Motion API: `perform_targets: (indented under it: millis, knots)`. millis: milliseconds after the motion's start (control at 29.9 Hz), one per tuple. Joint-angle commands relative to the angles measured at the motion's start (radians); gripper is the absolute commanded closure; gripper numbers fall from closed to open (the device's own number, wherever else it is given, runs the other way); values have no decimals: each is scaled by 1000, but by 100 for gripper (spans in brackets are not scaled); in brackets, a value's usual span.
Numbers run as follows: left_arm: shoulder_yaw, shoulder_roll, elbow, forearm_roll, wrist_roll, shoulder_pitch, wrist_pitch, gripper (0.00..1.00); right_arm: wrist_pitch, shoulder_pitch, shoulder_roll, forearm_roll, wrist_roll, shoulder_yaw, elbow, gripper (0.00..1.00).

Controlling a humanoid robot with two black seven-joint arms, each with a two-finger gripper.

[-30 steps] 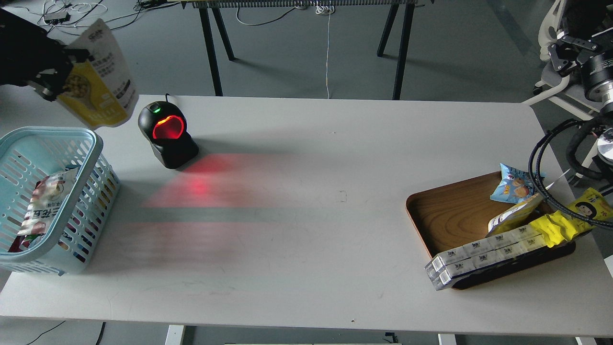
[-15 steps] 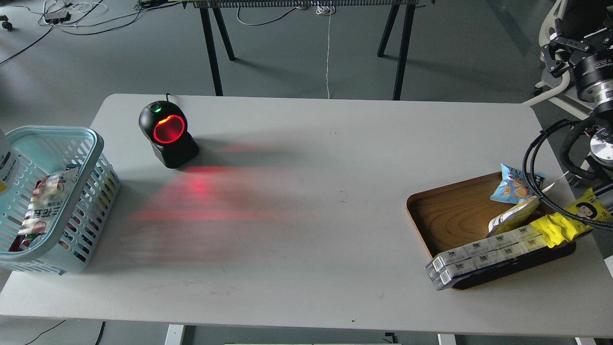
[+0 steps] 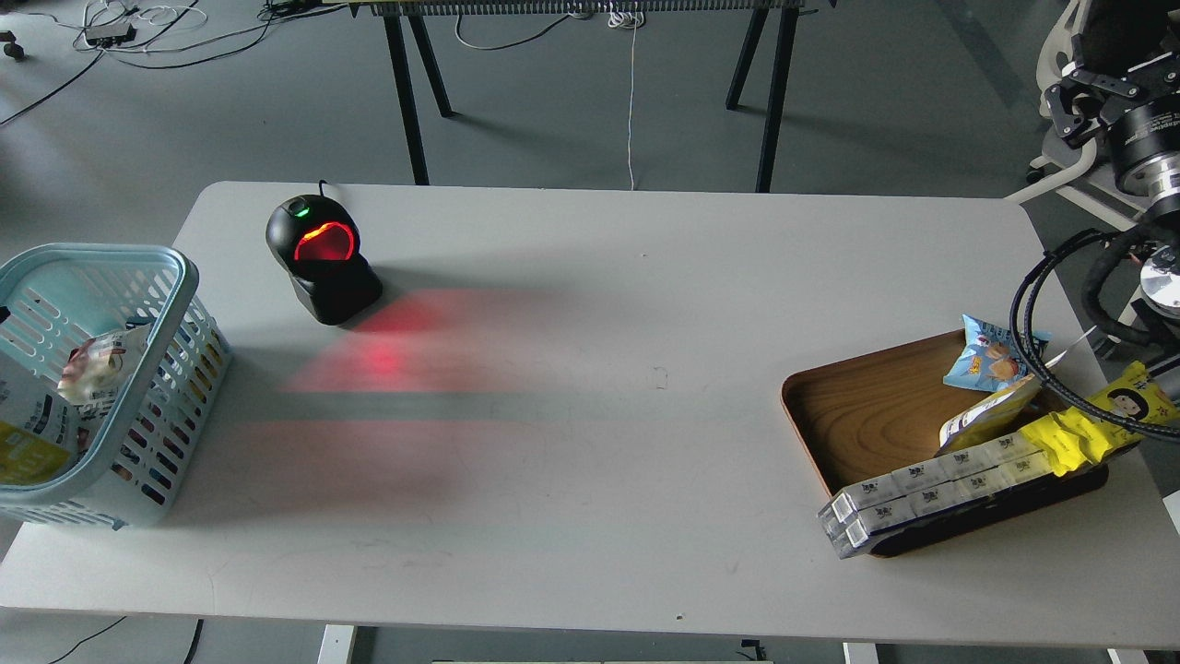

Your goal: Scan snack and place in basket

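Head view shows you the snack (image 3: 26, 433) lying inside the basket (image 3: 175, 304) at the tabletop's (image 3: 590, 443) left edge, white and yellow, resting against another packet (image 3: 92, 361). Your left tool is out of sight. Your right tool (image 3: 1074, 92) sits at the far right, seemingly clear of everything, spread open. Scanner (image 3: 323, 258) glows red; wooden tray (image 3: 867, 415) holds other snacks.
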Motion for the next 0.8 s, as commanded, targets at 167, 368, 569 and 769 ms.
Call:
perform_targets:
  millis: [167, 368, 569, 769]
  knots:
    - [-178, -135, 91, -694, 0, -28, -203, 19, 0, 1, -10, 0, 0, -1, 2, 1]
    - [-386, -322, 293, -1114, 0, -36, -534, 18, 0, 35, -22, -2, -8, -5, 2, 1]
    - [-544, -560, 468, -1434, 0, -36, -626, 16, 0, 67, -28, -3, -11, -11, -3, 1]
    - [-567, -798, 582, -1688, 0, -37, -625, 10, 0, 107, -60, -3, -12, -6, -14, 1]
